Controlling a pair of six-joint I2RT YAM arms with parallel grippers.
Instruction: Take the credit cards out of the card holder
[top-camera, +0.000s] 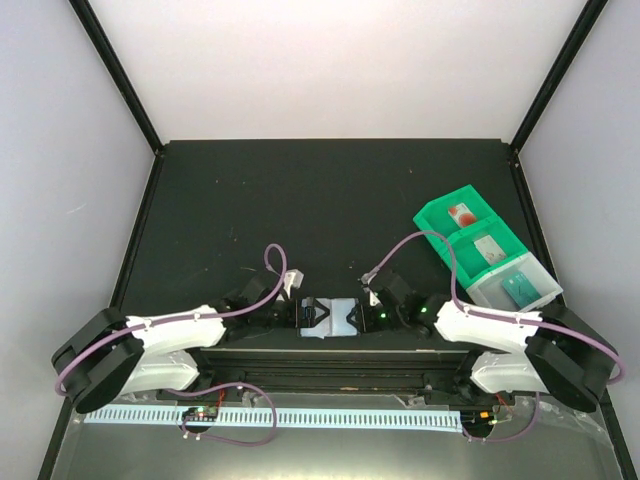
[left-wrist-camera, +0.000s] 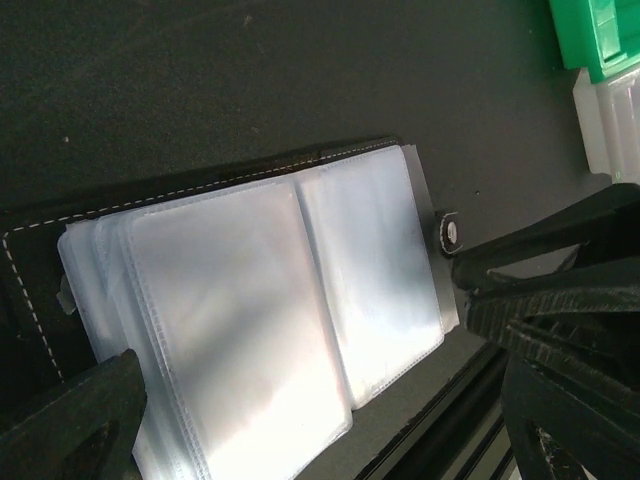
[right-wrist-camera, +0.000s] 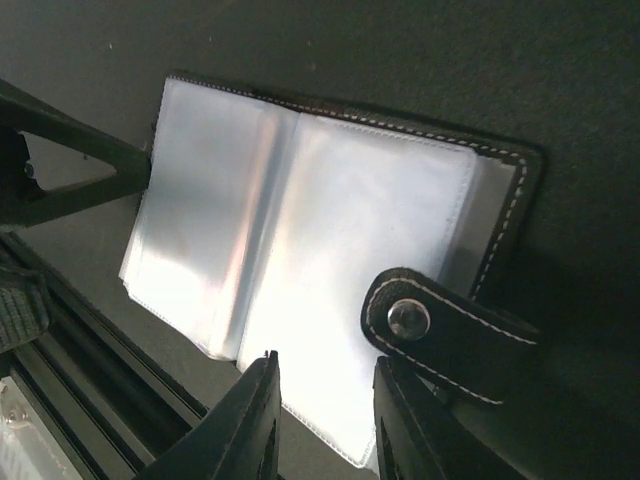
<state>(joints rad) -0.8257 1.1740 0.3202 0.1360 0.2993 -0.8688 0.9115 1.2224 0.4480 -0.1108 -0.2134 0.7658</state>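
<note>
The black card holder lies open at the near middle of the table, its clear plastic sleeves fanned out and glaring white. No card shows inside them. My left gripper is open at its left side, its fingers wide apart across the sleeves. My right gripper is open, its fingers standing either side of a sleeve's near edge, next to the snap tab. Three credit cards lie in the tray: a red-marked one, a pale one and a teal one.
The green compartment tray stands at the right of the table, its nearest compartment pale; it also shows in the left wrist view. A black rail runs along the near edge just below the card holder.
</note>
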